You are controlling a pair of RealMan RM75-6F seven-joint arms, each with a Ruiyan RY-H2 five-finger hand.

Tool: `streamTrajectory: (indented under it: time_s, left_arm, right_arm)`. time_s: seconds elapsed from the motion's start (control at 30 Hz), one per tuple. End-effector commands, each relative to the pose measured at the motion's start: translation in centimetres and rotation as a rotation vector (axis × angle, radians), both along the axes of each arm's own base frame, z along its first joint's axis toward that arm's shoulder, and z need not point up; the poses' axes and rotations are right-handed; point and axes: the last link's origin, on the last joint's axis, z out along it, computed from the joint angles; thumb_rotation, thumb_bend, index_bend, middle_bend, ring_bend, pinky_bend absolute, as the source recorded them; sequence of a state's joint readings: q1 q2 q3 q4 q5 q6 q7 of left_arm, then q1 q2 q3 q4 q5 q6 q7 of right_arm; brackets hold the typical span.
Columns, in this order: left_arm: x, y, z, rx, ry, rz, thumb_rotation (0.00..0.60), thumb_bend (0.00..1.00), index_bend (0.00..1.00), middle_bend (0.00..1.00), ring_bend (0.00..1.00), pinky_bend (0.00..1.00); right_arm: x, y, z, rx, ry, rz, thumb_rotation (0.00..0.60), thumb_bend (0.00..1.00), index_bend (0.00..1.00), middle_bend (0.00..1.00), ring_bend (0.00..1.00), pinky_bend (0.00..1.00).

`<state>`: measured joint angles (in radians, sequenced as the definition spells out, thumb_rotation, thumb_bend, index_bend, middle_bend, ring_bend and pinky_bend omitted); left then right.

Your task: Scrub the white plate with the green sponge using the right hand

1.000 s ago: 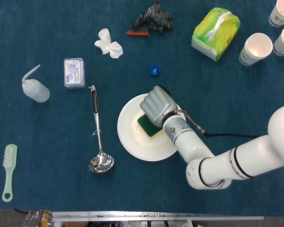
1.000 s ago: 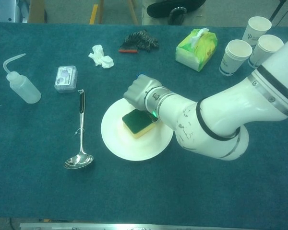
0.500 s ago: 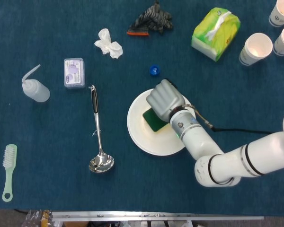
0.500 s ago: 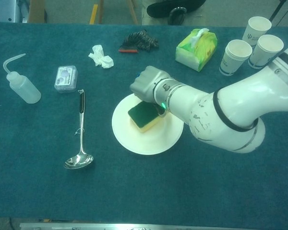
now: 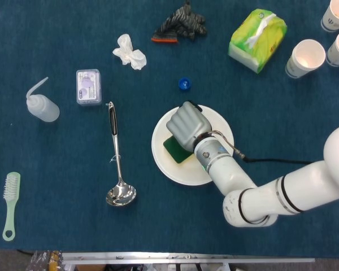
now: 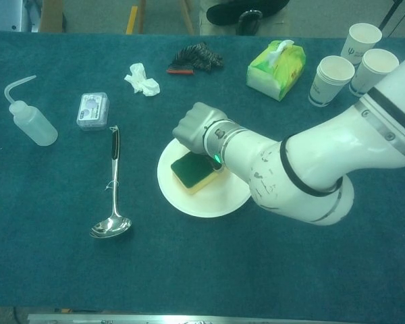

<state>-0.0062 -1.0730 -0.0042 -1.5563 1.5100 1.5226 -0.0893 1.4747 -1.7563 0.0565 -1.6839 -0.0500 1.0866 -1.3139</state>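
Observation:
The white plate (image 5: pixel 214 121) (image 6: pixel 212 201) lies on the blue cloth near the table's middle. On its left half sits the green sponge (image 5: pixel 177 149) (image 6: pixel 191 170), green face up with a yellow underside. My right hand (image 5: pixel 186 125) (image 6: pixel 196 125) grips the sponge from above with curled fingers and presses it onto the plate. The left hand shows in neither view.
A steel ladle (image 5: pixel 117 169) lies left of the plate. A blue bottle cap (image 5: pixel 184 84) sits just beyond the plate. Further off are a squeeze bottle (image 5: pixel 42 105), a small clear box (image 5: pixel 88 86), a crumpled tissue (image 5: pixel 130 53), a tissue pack (image 5: pixel 257 39), paper cups (image 5: pixel 305 57) and a green brush (image 5: pixel 10 203).
The right hand slid the sponge right and away, then back left. The plate shifted right with the first stroke and stays there; the sponge now sits on its left half.

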Motion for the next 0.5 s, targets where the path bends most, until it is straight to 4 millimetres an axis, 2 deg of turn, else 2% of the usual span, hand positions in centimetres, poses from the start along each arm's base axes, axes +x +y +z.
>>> streamTrajectory:
  time_s: [0.03, 0.5]
  left_arm:
    - [0.0, 0.0, 0.0, 0.001, 0.000, -0.002, 0.600, 0.40, 0.17, 0.16, 0.14, 0.13]
    - [0.1, 0.0, -0.2, -0.005, 0.000, -0.004, 0.600, 0.40, 0.17, 0.16, 0.14, 0.13]
  right_arm:
    - [-0.1, 0.0, 0.1, -0.007, 0.014, -0.001, 0.600, 0.09, 0.49, 0.42, 0.34, 0.39]
    - [-2.4, -1.3, 2.3, -0.065, 0.072, -0.037, 0.600, 0.09, 0.49, 0.42, 0.34, 0.39]
